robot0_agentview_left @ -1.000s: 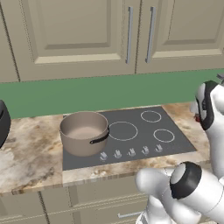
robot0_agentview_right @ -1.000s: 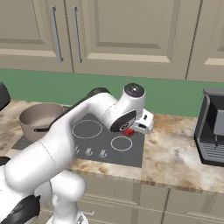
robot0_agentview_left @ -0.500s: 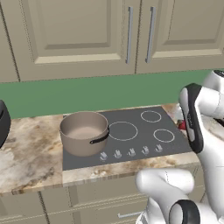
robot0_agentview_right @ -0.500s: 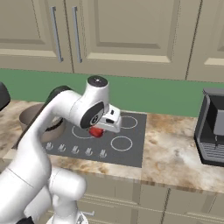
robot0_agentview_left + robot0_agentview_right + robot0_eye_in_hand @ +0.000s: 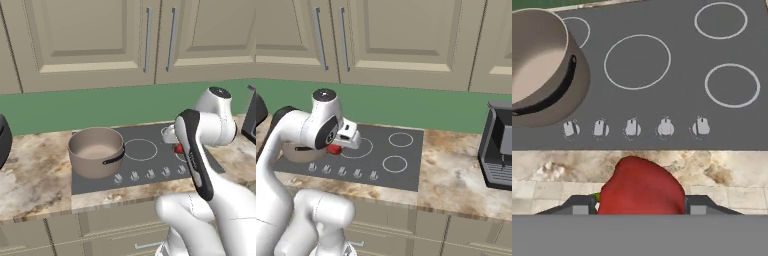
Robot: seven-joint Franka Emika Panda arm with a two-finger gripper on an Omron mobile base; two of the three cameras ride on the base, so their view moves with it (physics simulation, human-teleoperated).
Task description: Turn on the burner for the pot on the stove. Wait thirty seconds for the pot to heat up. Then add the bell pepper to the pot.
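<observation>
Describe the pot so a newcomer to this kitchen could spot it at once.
Start at the flat dark grey glass cooktop set in the marbled stone counter under the beige cabinets. On its left ring sits the wide round taupe-brown metal pot. No other vessel stands on the cooktop, and a curved black handle marks its side.

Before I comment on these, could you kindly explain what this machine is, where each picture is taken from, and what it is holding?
It is a white robot arm on a drivable base in a rendered kitchen. Two pictures come from cameras on the base, behind the arm to its left and right. The third looks along its hand. The end effector is closed on a red bell pepper, carried above the stove. On the stove's left side stands a brown pot that looks empty, with five knobs along the front edge. A black appliance sits on the counter to the right.
</observation>
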